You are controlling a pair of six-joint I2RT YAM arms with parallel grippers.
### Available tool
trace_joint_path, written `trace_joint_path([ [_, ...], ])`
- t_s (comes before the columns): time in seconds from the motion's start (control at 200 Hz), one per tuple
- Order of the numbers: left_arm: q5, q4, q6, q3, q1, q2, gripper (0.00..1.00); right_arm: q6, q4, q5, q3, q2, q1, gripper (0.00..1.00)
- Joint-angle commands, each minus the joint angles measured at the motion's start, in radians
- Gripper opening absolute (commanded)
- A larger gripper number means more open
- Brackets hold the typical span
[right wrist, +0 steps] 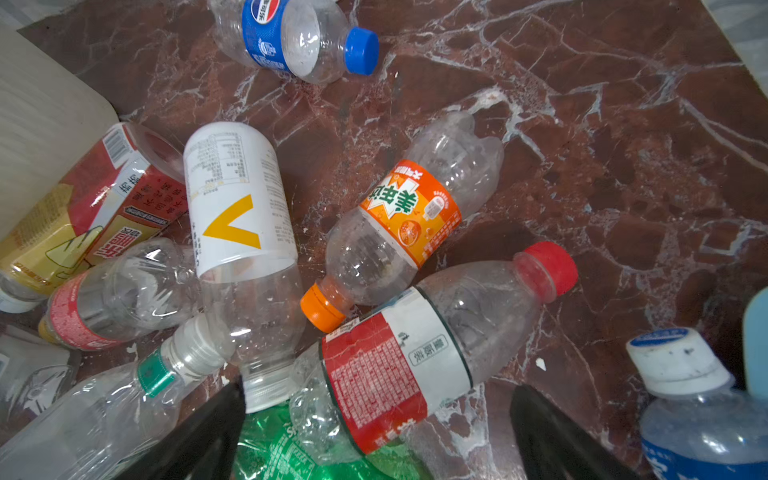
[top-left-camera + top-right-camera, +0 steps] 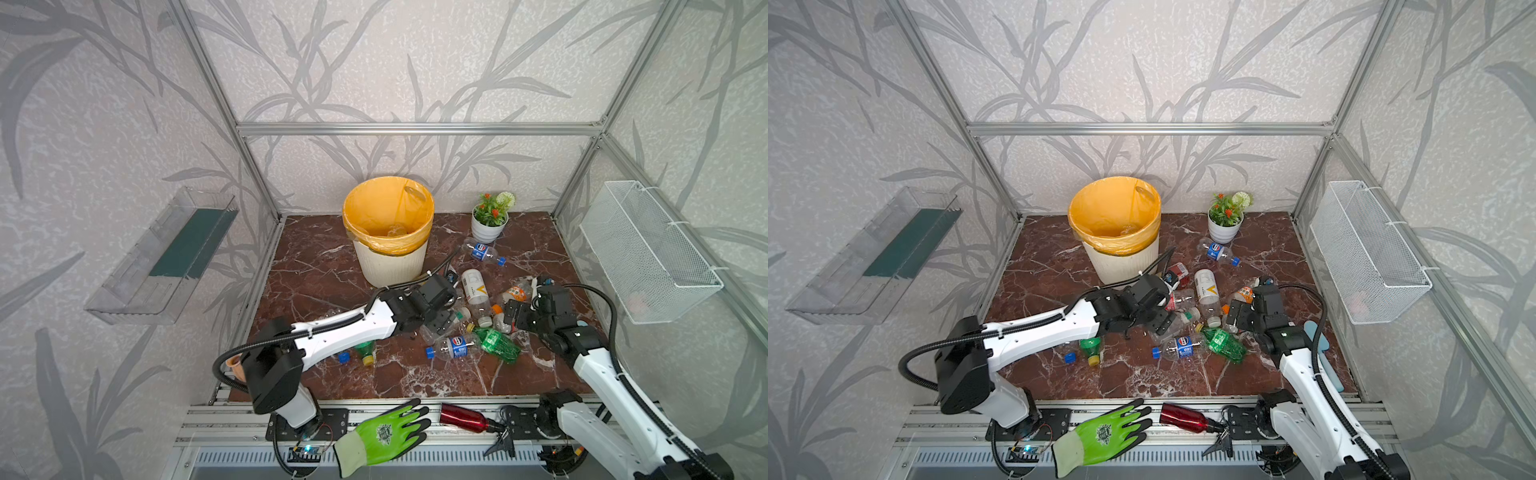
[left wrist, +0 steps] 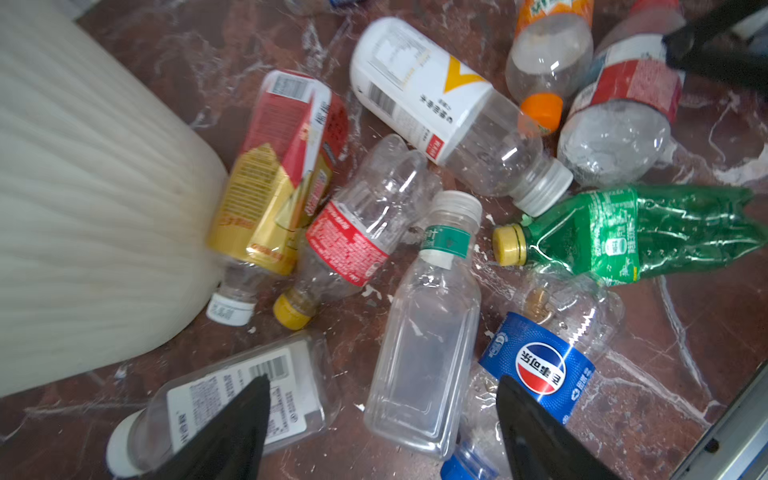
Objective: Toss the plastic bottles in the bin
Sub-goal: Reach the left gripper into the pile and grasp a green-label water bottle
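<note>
The bin (image 2: 390,262) stands upright just beyond the left claw (image 3: 380,386) and farther from the right claw (image 1: 376,390). Both claws hang over the heap of bottles (image 2: 473,286) lying on the marble top (image 2: 332,291), jaws apart and gripping nothing. A clear square bottle (image 3: 424,332) lies below the left claw's gap. A red-label bottle (image 1: 399,365) lies below the right claw's gap, with a crushed green bottle (image 1: 291,453) against it.

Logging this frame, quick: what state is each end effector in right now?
Left end effector: open, over a clear bottle, holding nothing.
Right end effector: open, over a red-labelled bottle, holding nothing.
</note>
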Motion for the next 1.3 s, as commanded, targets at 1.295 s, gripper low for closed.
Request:
trace_joint_path([
  [1.295,0.124,-0.281,0.200,0.276,0.001,0.382,0.73,-0.008,0.044,-0.042,-0.029,-0.003,-0.013,0.99],
])
